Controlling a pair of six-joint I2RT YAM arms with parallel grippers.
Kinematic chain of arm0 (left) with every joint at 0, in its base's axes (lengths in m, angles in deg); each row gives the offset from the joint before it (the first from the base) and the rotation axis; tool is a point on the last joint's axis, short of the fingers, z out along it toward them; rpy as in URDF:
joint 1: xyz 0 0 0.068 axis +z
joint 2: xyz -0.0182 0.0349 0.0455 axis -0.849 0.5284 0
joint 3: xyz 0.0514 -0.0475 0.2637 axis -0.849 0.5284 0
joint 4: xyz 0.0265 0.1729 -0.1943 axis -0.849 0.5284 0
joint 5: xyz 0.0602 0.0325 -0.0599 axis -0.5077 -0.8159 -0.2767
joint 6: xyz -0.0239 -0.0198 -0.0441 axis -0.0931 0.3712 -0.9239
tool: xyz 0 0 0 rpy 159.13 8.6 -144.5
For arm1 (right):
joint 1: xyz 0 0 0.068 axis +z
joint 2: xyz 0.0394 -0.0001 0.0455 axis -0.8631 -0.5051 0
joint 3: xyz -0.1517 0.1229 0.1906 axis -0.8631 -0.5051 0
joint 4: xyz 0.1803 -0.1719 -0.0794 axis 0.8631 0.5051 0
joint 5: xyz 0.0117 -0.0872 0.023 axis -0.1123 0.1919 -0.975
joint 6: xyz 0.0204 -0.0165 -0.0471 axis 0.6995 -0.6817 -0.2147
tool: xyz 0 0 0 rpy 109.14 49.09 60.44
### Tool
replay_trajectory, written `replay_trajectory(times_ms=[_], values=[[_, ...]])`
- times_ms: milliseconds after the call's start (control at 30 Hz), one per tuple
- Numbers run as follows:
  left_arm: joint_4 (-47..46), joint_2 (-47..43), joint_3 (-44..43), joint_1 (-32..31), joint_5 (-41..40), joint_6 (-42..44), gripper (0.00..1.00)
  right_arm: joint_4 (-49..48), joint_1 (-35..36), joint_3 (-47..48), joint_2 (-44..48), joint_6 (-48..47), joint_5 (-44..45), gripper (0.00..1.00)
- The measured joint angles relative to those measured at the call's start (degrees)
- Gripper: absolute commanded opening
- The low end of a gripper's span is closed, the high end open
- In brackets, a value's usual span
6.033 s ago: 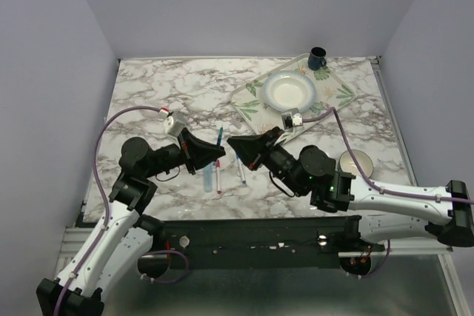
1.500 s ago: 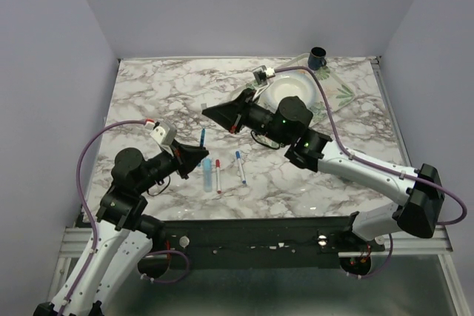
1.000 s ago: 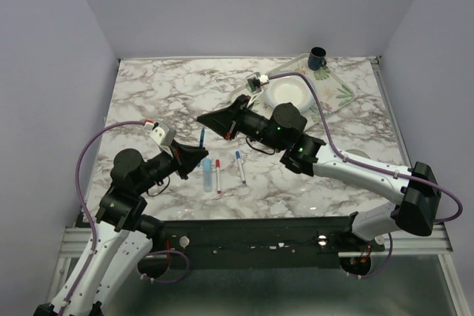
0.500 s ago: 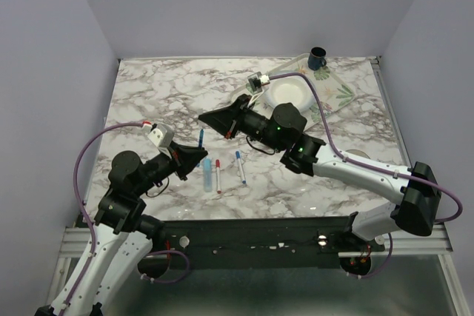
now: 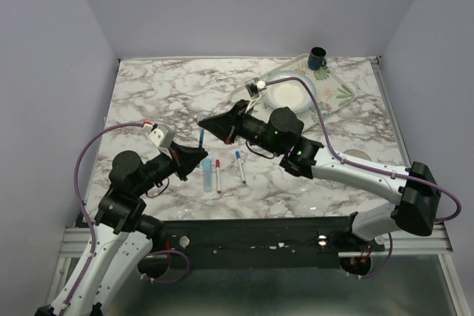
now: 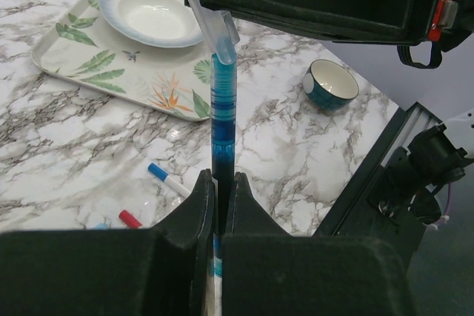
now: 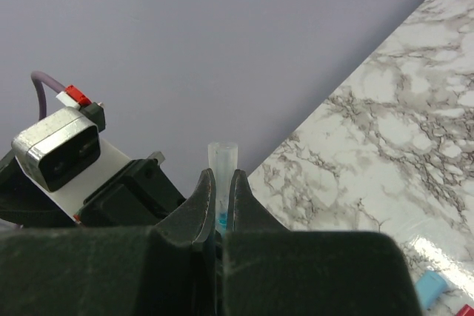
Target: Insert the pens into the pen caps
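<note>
My left gripper [image 6: 221, 177] is shut on a dark blue pen [image 6: 223, 109] that stands upright out of its jaws. My right gripper [image 7: 220, 183] is shut on a translucent pen cap [image 7: 222, 160] with light blue inside. In the left wrist view the cap [image 6: 216, 35] slants down onto the pen's top end, and the two look to be touching. From above, the right gripper [image 5: 204, 123] sits just over the held pen [image 5: 201, 138] and the left gripper [image 5: 198, 155]. Three more pens lie on the table: a thick light blue one [image 5: 207, 174], a red-ended one [image 5: 218, 176] and a blue-ended one [image 5: 241, 167].
A leaf-patterned tray [image 5: 337, 92] at the back right carries a white plate [image 5: 290, 92] and a dark blue mug [image 5: 317, 56]. A small bowl [image 6: 331, 83] stands near the right arm. The marble table [image 5: 163, 94] ends in a black rail at the near edge.
The right gripper has shifted slightly down and left with the cap, onto the top of the pen. The left arm has barely moved.
</note>
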Motion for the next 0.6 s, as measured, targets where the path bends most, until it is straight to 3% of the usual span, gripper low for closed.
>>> replay_trajectory(times_ms=[433,600], values=[[0.37,-0.28,0.7,-0.02,0.26,-0.81,0.0,-3.23,1.92,-3.45,1.29,-3.56,3.43,0.01],[-4.52,0.39,2.56,-0.15,2.6,-6.38,0.0,-8.09,4.02,-6.45,2.4,-8.57,8.26,0.01]])
